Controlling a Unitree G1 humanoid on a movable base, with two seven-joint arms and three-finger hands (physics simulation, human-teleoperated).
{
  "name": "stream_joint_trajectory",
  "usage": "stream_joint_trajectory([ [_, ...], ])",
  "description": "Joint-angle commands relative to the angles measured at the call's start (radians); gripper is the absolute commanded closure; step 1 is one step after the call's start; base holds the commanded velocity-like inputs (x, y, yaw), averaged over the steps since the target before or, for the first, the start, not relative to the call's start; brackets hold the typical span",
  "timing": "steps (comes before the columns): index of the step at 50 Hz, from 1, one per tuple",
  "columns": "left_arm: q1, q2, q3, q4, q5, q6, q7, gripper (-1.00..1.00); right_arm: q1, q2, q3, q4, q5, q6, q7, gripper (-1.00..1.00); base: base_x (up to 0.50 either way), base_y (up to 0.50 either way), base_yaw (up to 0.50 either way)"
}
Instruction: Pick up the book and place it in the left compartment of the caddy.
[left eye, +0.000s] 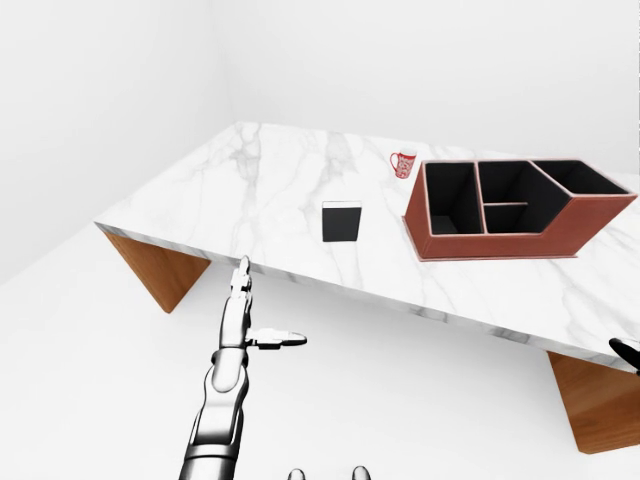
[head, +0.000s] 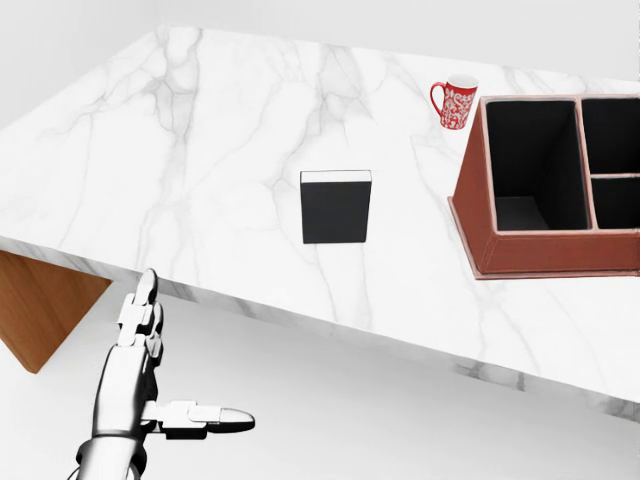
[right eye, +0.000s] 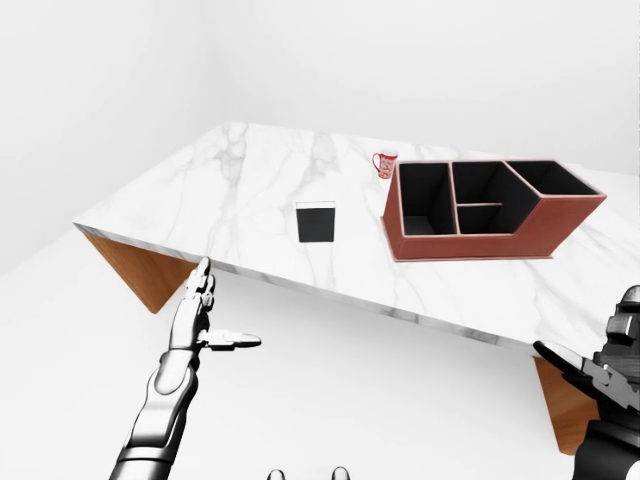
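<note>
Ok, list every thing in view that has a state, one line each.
book: shut, standing upright on the table, not held
caddy: upright, compartments that show look empty
mug: upright, beside the caddy
left hand: open, off the table's near edge
right hand: fingers apart, holding nothing

Bare marble table (head: 200, 170) surrounds the book (head: 336, 207).

Polished white marble table (head: 200, 150) with grey veining, on matt wood supports. Matt black book (head: 336, 212). Reddish-brown caddy (left eye: 500, 238), possibly leather. Glossy red mug (head: 456, 104). Shiny metallic left hand (head: 150, 385).
</note>
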Motion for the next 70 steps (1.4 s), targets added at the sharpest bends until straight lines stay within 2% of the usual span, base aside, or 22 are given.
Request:
stream_joint_trajectory([
  [1, -0.004, 0.002, 0.001, 0.017, 0.000, 0.000, -0.006, -1.00, 0.001, 0.003, 0.001, -0.002, -0.001, 0.000, 0.000, -1.00, 0.11, -0.30, 0.00],
  [47, 0.028, -0.003, -0.003, -0.060, 0.003, 0.000, -0.016, -1.00, -0.004, -0.006, 0.005, 0.017, 0.004, 0.000, -0.004, -1.00, 0.11, -0.30, 0.00],
  [70, 0.019, -0.001, -0.001, -0.035, 0.003, 0.000, -0.018, -1.00, -0.001, -0.002, 0.000, 0.003, 0.003, 0.000, -0.005, -1.00, 0.10, -0.30, 0.00],
])
